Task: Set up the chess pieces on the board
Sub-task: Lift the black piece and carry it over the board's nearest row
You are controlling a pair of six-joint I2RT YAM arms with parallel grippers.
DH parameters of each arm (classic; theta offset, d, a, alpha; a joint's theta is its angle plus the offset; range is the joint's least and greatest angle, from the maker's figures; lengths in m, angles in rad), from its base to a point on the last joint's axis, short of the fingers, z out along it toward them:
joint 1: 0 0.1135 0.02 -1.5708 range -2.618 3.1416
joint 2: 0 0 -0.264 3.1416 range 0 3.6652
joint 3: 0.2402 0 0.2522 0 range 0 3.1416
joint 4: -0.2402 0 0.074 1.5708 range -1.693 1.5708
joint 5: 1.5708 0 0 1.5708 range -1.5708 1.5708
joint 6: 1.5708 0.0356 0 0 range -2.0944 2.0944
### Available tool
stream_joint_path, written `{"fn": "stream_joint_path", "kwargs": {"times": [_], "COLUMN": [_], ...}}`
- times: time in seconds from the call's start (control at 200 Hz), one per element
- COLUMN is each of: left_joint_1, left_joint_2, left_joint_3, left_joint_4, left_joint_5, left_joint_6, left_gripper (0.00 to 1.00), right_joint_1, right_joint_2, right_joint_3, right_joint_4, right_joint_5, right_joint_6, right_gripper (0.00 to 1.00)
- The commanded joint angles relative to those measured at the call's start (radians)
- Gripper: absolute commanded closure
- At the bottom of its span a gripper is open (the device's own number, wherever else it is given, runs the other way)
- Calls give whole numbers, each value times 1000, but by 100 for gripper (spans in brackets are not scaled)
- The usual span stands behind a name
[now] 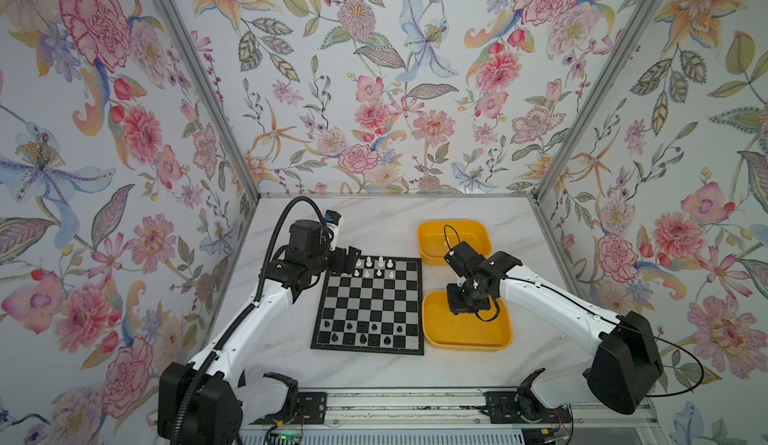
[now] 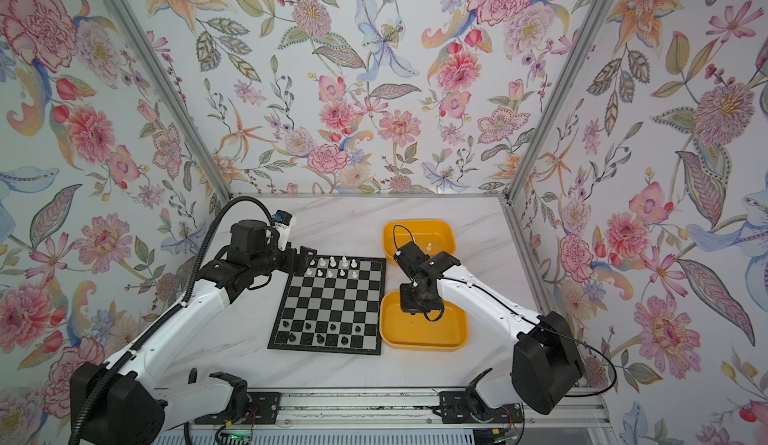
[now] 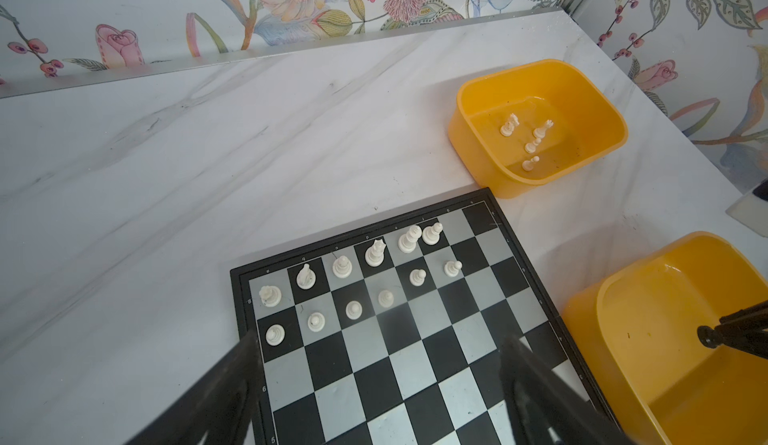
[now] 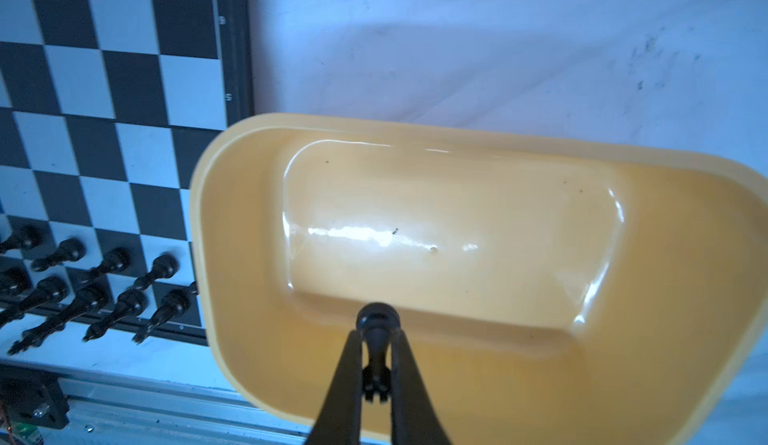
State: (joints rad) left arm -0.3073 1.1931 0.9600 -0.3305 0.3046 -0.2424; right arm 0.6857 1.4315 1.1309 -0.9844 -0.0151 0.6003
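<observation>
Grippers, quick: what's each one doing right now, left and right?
Left gripper: open, holding nothing, above the board's white end.
Right gripper: shut on a black chess piece, over the nearer yellow tub.

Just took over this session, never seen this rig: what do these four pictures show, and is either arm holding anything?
Two white robot arms, each ending in a two-finger gripper, work over a marble table. The two wide pictures come from one camera head above; the close ones come from a camera on each wrist. On the table lie the board, with white pieces on its far rows and black pieces on its near rows, and two yellow tubs. The far tub holds four loose white chessmen. The left gripper hangs open over the board's far left corner, holding nothing. The right gripper is shut on a black piece over the near tub.
</observation>
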Motion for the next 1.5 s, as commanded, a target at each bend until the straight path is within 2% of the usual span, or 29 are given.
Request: {"fn": "stream_joint_path", "kwargs": {"times": [0.0,0.365,0.846,1.101,1.496], "left_joint_1": [13,23,42,42,43], "left_joint_2": [-55,-126,-138,-146,-172], "left_joint_3": [-40,-98,-101,-109,-110], "left_joint_4": [-25,-37,-80,-86,-105], "left_joint_5": [-19,-37,-19,-12,-28], "left_joint_6": [1,4,34,34,37], "left_gripper": [9,10,10,10,10], "right_joint_1": [49,253,386,424,421], "right_joint_2": [35,167,256,290,332], "right_joint_3": [72,210,236,207,127], "right_joint_4": [-69,-81,-75,-13,60], "right_joint_5": [27,18,15,-7,-23], "right_joint_6": [12,48,97,117,115], "right_gripper": [91,92,92,91,91]}}
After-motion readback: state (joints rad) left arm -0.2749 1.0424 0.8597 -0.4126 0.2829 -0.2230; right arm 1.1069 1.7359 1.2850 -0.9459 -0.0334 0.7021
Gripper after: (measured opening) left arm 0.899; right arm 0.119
